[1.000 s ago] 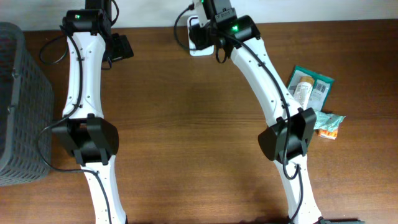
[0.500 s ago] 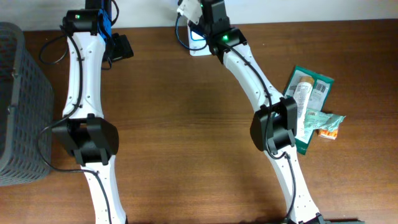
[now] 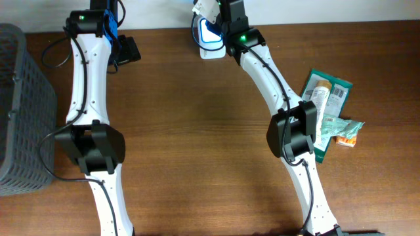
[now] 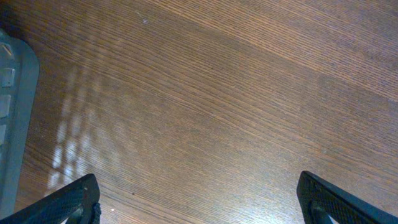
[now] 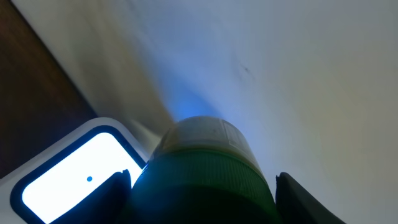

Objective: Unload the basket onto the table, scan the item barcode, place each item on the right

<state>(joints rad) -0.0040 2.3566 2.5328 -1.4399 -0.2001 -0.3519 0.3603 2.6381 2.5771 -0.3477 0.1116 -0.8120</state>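
Note:
My right gripper (image 5: pixel 205 200) is shut on a pale bottle with a ribbed green cap (image 5: pixel 205 177), one black finger (image 5: pixel 112 196) on each side of the cap. Just beyond and to the left lies the white scanner (image 5: pixel 65 171), its window glowing blue-white. From overhead the scanner (image 3: pixel 209 34) sits at the table's back edge, with the bottle (image 3: pixel 201 8) held above its far end against the wall. My left gripper (image 4: pixel 199 202) hangs open over bare wood, nothing between its fingertips.
A grey mesh basket (image 3: pixel 20 111) stands at the left edge, and its rim (image 4: pixel 12 112) shows in the left wrist view. At the right lie a green packet (image 3: pixel 333 92), a tube (image 3: pixel 319 95) and an orange packet (image 3: pixel 346 136).
My right gripper has shifted toward the back wall with the bottle, uncovering the scanner, whose window now glows. The left arm has not moved.

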